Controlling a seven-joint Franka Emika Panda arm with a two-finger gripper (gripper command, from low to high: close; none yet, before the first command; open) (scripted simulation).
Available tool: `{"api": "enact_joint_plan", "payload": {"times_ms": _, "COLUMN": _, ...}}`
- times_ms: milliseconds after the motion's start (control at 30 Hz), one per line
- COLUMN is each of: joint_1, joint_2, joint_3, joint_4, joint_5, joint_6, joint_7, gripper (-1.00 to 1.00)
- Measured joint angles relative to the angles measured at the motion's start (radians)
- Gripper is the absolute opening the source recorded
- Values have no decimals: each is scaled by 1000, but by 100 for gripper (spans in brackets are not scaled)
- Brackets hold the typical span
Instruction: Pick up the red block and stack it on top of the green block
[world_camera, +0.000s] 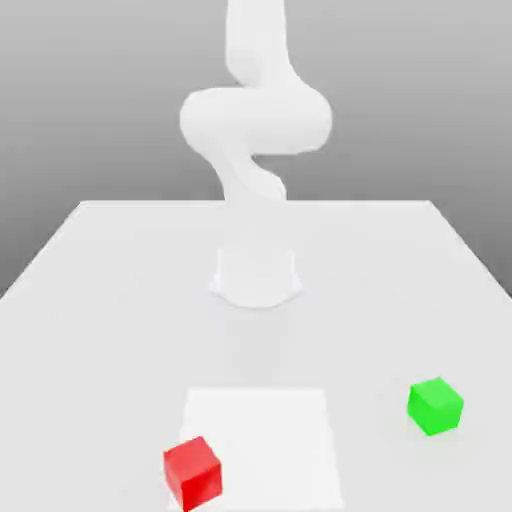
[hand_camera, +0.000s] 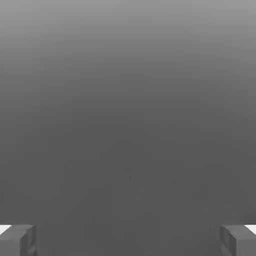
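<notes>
The gripper (hand_camera: 128, 241) shows in the hand view as two grey fingertips (hand_camera: 17, 240) spread wide apart with nothing between them, looking out over plain grey emptiness; neither cube lies between or beside the fingers. In the exterior view the white arm (world_camera: 255, 120) rises from its base at the middle of the white table (world_camera: 100, 290). The small bright red matte cube (world_camera: 192, 472) rests on the table at the corner of a paler square patch (world_camera: 265, 430), well apart from the small bright green matte cube (world_camera: 435, 405), which sits toward the exterior view's right. I judge the task unstarted: the red cube is ungrasped, so reaching, gripping, lifting and stacking all remain. No containers are present.
</notes>
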Motion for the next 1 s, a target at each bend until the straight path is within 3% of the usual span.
{"api": "enact_joint_plan", "payload": {"times_ms": 467, "joint_1": 133, "joint_2": 517, "joint_3": -193, "joint_4": -85, "joint_5": 147, "joint_6": 181, "joint_7": -467, "gripper": 0}}
{"api": "enact_joint_plan", "payload": {"times_ms": 667, "joint_1": 124, "joint_2": 730, "joint_3": -211, "joint_4": -122, "joint_5": 174, "joint_6": 261, "joint_7": -640, "gripper": 0}}
{"api": "enact_joint_plan", "payload": {"times_ms": 867, "joint_1": 101, "joint_2": 927, "joint_3": -221, "joint_4": -155, "joint_5": 129, "joint_6": 356, "joint_7": -748, "gripper": 0}}
{"api": "enact_joint_plan", "payload": {"times_ms": 1000, "joint_1": 56, "joint_2": 1071, "joint_3": -164, "joint_4": -135, "joint_5": 200, "joint_6": 467, "joint_7": -814, "gripper": 0}}
